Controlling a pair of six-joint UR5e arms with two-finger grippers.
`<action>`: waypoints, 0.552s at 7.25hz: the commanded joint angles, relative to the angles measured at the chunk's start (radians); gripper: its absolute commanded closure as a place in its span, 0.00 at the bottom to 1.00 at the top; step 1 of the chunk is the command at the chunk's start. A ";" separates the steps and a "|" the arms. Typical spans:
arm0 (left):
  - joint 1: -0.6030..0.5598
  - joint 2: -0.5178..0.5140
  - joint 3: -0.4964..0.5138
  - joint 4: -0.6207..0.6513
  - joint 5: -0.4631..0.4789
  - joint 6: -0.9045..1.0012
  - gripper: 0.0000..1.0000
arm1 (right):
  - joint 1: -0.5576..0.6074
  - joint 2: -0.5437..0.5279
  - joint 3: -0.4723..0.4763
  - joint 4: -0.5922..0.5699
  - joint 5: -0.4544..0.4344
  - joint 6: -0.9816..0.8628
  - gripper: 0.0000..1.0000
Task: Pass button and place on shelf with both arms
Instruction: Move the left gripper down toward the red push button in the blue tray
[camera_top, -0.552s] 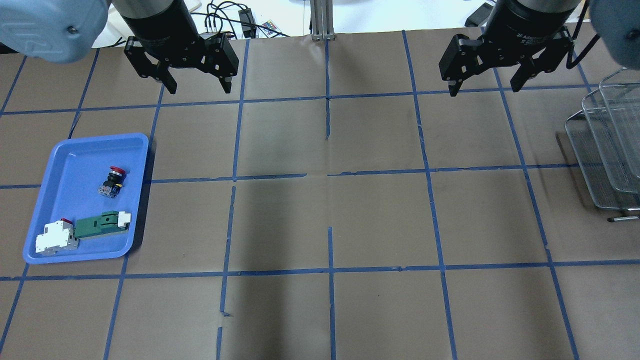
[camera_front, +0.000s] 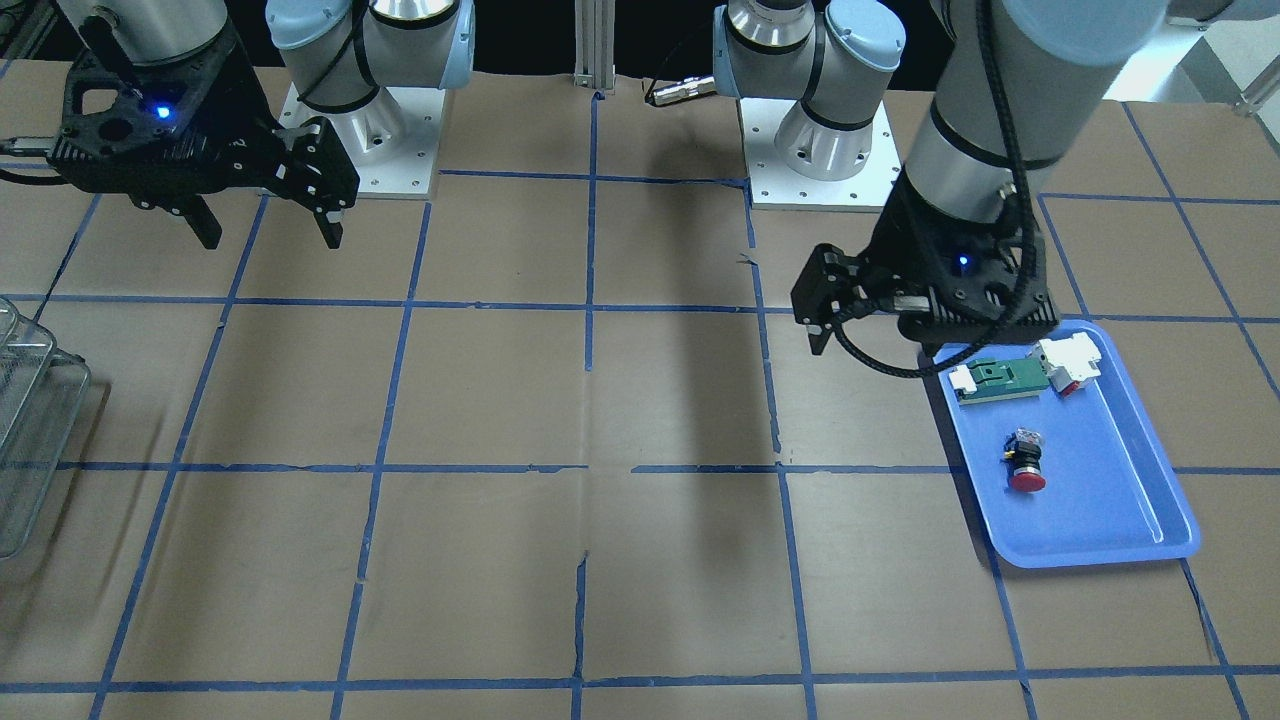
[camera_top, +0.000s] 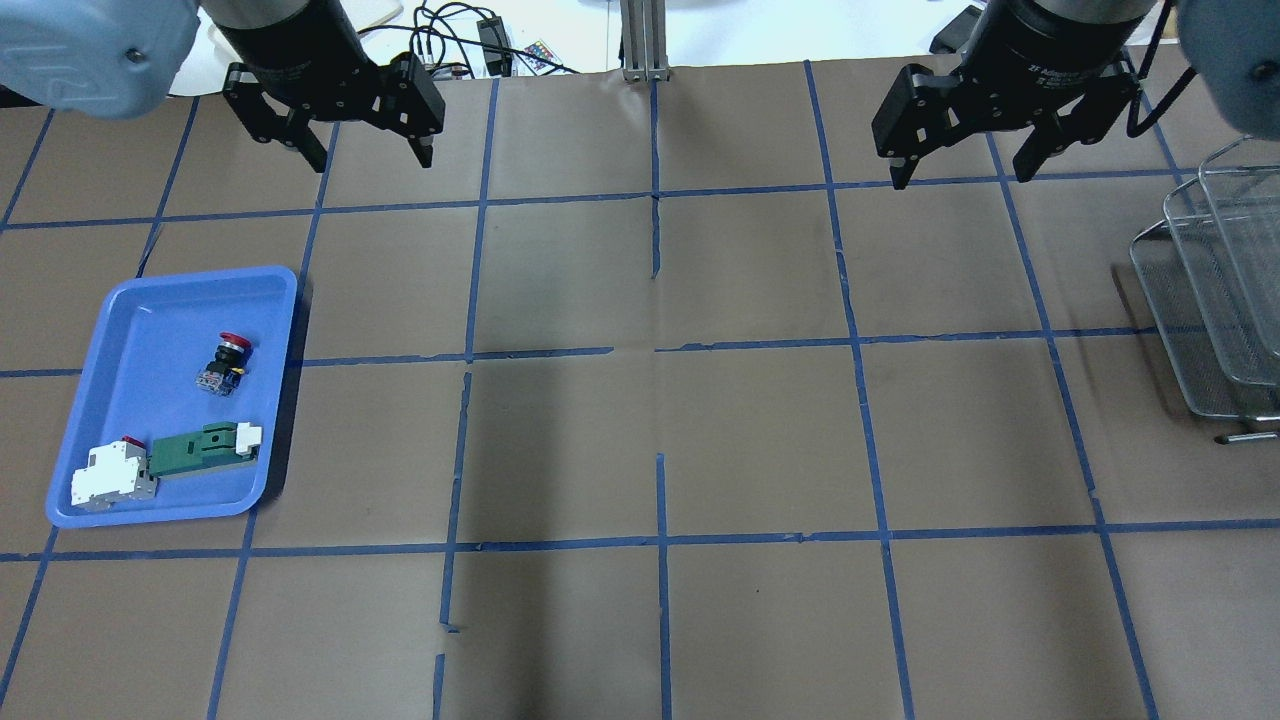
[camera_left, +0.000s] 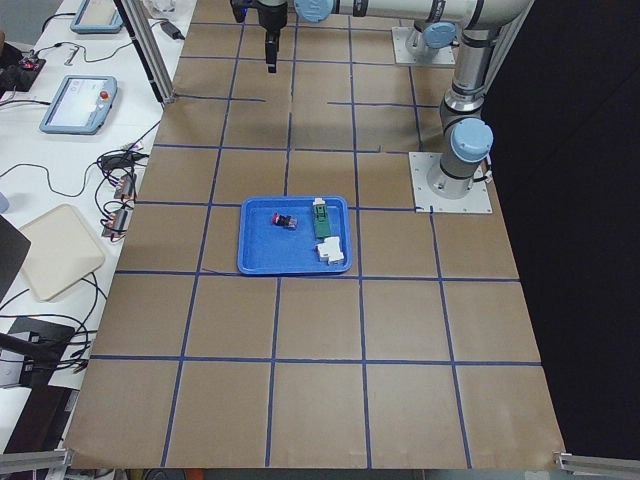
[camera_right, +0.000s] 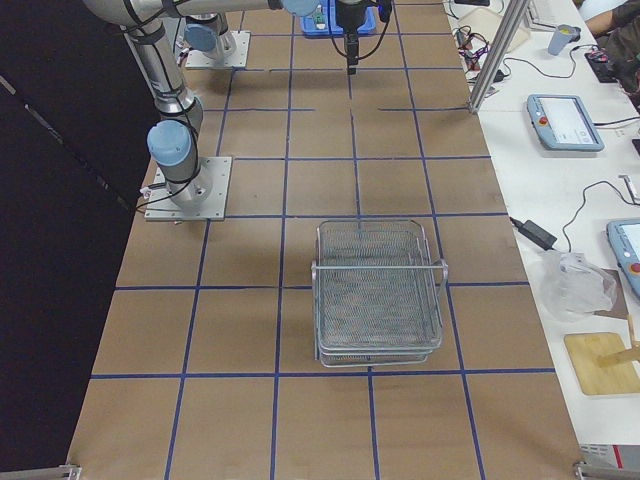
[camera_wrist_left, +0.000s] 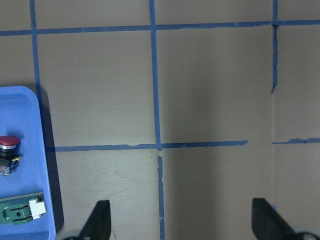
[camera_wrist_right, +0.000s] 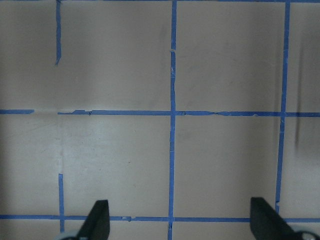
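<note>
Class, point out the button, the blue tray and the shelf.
button (camera_top: 228, 356), overhead view, black collar
blue tray (camera_top: 150, 385), overhead view, bare floor
shelf (camera_right: 378, 300), exterior right view, bare mesh

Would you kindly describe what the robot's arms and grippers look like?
The left arm and right arm are silver-grey tubes with light-blue joint caps; a black cable runs down the left one. The left gripper and right gripper are black, each with two angular fingers and a small blue light.

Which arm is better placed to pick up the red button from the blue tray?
Left. The open left pincer hangs on the tray's side, and its wrist camera sees the button. The right pincer is far off, on the shelf's side.
</note>
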 joint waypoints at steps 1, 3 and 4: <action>0.132 -0.016 -0.138 0.049 0.003 0.023 0.00 | 0.000 0.001 0.001 0.000 0.000 -0.004 0.00; 0.228 -0.033 -0.289 0.311 0.004 0.185 0.00 | 0.000 0.001 0.001 0.000 0.000 -0.006 0.00; 0.308 -0.050 -0.346 0.347 0.004 0.316 0.00 | 0.000 0.001 0.001 0.000 0.000 -0.006 0.00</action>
